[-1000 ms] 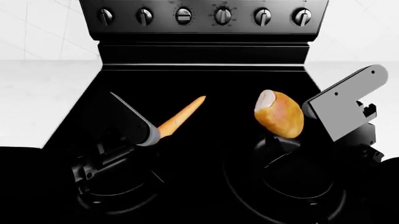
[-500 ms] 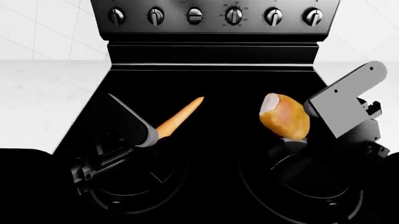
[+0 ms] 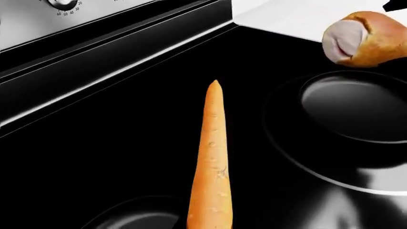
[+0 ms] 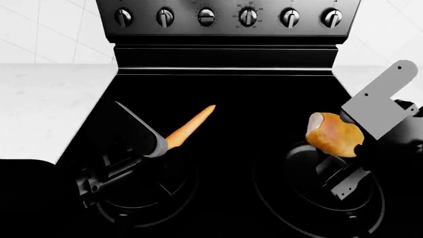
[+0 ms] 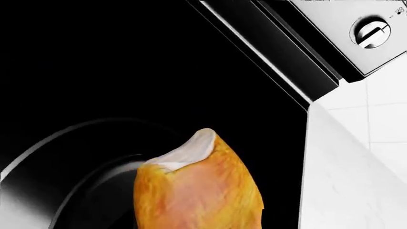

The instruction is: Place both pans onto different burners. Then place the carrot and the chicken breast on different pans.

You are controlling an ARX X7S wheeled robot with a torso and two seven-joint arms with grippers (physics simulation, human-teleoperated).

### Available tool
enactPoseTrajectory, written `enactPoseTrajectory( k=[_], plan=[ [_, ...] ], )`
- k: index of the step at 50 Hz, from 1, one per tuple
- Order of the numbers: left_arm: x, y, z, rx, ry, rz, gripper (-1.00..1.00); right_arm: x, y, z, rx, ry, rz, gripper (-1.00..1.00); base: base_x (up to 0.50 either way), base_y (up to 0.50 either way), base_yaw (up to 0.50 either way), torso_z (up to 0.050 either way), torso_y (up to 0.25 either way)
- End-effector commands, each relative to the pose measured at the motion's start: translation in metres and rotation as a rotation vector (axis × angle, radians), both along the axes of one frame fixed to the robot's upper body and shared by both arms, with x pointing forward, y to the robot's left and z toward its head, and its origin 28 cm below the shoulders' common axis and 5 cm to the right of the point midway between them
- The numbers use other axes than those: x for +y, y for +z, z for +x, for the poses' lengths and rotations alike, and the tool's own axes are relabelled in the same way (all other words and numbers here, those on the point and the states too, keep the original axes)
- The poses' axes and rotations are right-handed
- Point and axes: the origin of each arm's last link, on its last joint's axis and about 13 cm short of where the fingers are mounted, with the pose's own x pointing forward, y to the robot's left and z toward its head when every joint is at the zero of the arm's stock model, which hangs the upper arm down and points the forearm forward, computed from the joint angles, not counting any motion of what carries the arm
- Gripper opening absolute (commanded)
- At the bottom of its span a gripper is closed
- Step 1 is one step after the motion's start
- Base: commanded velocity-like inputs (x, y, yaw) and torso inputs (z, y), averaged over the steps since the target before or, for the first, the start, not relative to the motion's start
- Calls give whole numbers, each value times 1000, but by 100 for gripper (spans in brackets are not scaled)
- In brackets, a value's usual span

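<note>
**Both foods held over the pans, drops pending**

Left end effector (image 4: 158, 146) pinches the carrot (image 4: 190, 127) by its thick end — tip angled up toward the far right, held off the glass. The left pan (image 4: 145, 196) sits near-left on the cooktop (image 4: 231, 94), mostly under the arm, and the carrot juts past its far rim. Right end effector (image 4: 353, 134) grips the chicken breast (image 4: 334, 135), pale end facing left, over the far edge of the right pan (image 4: 317, 198). Knob panel (image 4: 228, 17) at the far side; white table (image 4: 46, 104) to the left.

Risks, as I judge them:
- Carrot released now would likely land half on the rim or roll onto the glass, since most of its length overhangs the pan.
- Chicken hangs over the rim, not the centre — a drop here could tip it off the far side.
- Black pans on black glass make rims hard to read, so misjudging either centre is easy.
</note>
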Motion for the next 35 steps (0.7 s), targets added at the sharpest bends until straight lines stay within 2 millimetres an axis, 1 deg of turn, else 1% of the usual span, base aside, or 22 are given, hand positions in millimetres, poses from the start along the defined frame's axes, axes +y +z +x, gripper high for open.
enactPoseTrajectory(
  k=[1,15,25,35],
  plan=[
    [1,-1,1,-2,10,-2,-100,-11,5,7,68,-38,-77,-100,0,0,0,0,0],
    [1,-1,1,2,9,-1,-100,-13,-3,21,161,-33,-101,-100,0,0,0,0,0],
    [-1,-1,2,3,1,1,-100,-16,-10,20,229,-40,-116,-100,0,0,0,0,0],
    [0,-2,4,9,2,1,-100,-15,-13,21,261,-26,-122,-100,0,0,0,0,1]
  ],
)
